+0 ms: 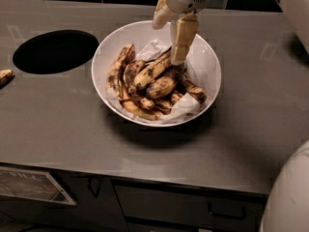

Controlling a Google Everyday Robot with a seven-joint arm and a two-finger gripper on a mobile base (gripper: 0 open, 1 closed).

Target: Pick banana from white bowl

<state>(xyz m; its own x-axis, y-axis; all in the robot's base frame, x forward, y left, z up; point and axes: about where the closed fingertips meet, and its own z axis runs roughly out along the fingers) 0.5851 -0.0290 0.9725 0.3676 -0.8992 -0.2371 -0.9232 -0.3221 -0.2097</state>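
The white bowl stands in the middle of the grey counter, lined with crumpled white paper and holding several brown-spotted bananas. The banana, the yellowest and longest, lies on top of the pile with its right end tilted up. My gripper reaches down from the top into the back right of the bowl and is open by that raised end of the banana. The rest of the banana still rests on the darker bananas below.
A round dark hole is cut in the counter left of the bowl. Another banana piece lies at the far left edge. A dark tiled wall runs behind. Cabinet fronts lie below the counter's front edge.
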